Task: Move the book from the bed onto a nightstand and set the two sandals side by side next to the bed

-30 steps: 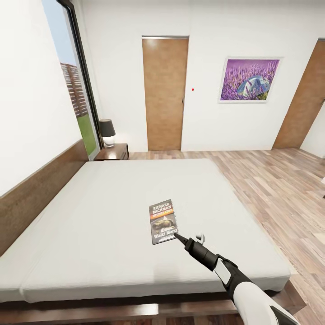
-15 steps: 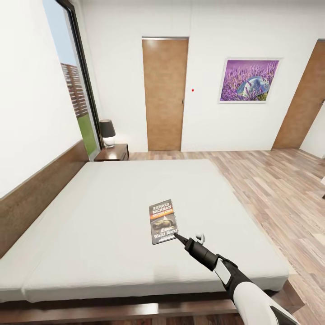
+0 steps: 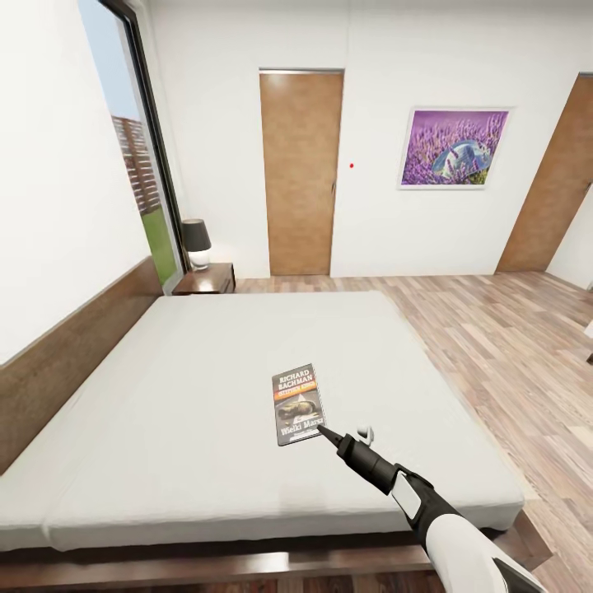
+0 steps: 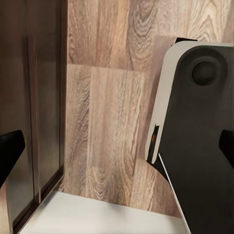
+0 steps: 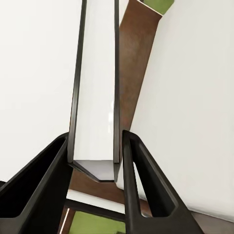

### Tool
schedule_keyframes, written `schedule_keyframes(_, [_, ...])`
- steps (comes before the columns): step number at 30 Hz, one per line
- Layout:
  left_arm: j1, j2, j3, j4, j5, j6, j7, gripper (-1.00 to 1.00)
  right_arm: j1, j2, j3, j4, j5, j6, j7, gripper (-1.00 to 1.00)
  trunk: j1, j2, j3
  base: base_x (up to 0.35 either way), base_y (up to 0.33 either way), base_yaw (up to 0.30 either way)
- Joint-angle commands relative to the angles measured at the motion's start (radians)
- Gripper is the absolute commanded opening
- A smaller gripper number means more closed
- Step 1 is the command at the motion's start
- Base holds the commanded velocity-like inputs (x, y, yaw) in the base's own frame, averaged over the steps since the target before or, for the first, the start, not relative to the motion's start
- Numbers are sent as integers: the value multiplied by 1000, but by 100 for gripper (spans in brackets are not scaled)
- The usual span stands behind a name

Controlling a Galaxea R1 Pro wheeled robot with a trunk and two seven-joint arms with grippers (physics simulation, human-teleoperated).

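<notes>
we see the book [image 3: 298, 403] held up above the bed [image 3: 206, 371], well short of the nightstand [image 3: 206, 278] at its far corner, with our right gripper [image 3: 323, 431] fingers pinching the book's near corner.

White walls [image 3: 222, 123] enclose the room, and a light wood-plank floor [image 3: 511, 346] runs along one side. A tall dark-framed window [image 3: 136, 165] shows sky, grass and a slatted wooden fence. A brown door [image 3: 301, 173] stands in the far wall, with a small red dot [image 3: 352, 165] beside it and a lavender picture [image 3: 455, 147] further along. A second brown door [image 3: 556, 185] stands at an angle in the corner. A lamp [image 3: 196, 240] with a dark shade sits below the window. The light is even and soft.
</notes>
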Motion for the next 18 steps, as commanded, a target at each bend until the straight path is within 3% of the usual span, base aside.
schedule_keyframes(1, [0,1,-9,-2,8,-1,4,100,0,0,-1,-1,-6,10,2,-100,-3,6,2,0,0,0])
schedule_keyframes(10, [0,1,-9,-2,8,-1,4,100,0,0,-1,-1,-6,10,3,-100,-38,69,30,0,0,0])
schedule_keyframes(18, [-1,1,-10,-2,8,-1,4,100,0,0,0,-1,-6,10,3,-100,-38,69,30,0,0,0])
